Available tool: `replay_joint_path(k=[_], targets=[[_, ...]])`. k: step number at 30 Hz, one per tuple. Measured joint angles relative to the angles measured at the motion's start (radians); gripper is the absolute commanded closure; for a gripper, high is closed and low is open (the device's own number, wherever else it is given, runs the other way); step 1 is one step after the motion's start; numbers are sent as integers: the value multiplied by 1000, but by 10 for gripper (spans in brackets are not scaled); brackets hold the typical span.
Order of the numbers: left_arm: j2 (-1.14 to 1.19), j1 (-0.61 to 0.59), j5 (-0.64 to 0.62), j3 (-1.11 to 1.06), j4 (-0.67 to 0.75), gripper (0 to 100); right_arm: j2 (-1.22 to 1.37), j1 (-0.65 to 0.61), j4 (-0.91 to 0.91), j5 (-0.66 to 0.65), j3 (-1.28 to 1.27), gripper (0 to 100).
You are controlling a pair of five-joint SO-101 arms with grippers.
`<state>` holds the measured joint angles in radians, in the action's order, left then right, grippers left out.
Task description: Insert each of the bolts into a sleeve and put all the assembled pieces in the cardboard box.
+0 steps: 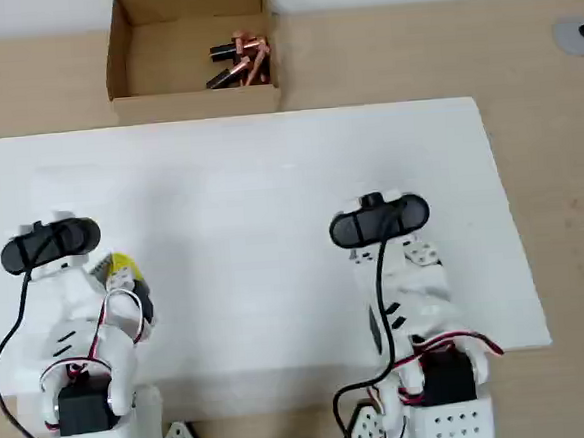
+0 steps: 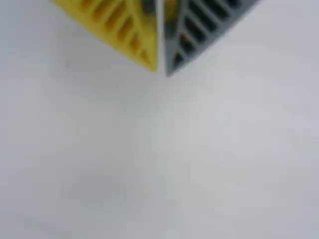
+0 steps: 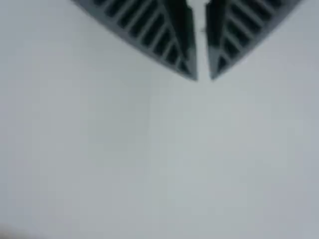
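The left gripper (image 2: 160,69) has its yellow finger (image 2: 124,30) and grey finger (image 2: 199,35) drawn together to a hairline slit with nothing between them, tips pointing at the white sheet (image 2: 159,164). The right gripper (image 3: 203,77) has its two dark fingers (image 3: 159,35) almost closed, a thin gap at the tips, gripping nothing over the same sheet. In the high view the left arm (image 1: 73,314) and right arm (image 1: 407,291) sit folded at the sheet's near edge, well apart. Beyond its far edge, on the wooden table (image 1: 549,161), stands the open-topped cardboard box (image 1: 121,66), with the copper-and-black assembled pieces (image 1: 241,62) heaped toward the right arm's side.
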<state>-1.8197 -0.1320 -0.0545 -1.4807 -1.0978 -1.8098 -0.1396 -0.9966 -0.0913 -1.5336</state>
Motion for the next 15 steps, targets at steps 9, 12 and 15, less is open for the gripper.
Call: replay_joint_path(k=[9,12,15], targets=[[0,-157,-61,-12,-109,990,0,2,-124,0,-107,988],[0,-213,-91,-46,-186,990,0,2,-137,0,-135,988],[0,-261,-91,-84,-195,990,0,2,-138,0,-140,988]])
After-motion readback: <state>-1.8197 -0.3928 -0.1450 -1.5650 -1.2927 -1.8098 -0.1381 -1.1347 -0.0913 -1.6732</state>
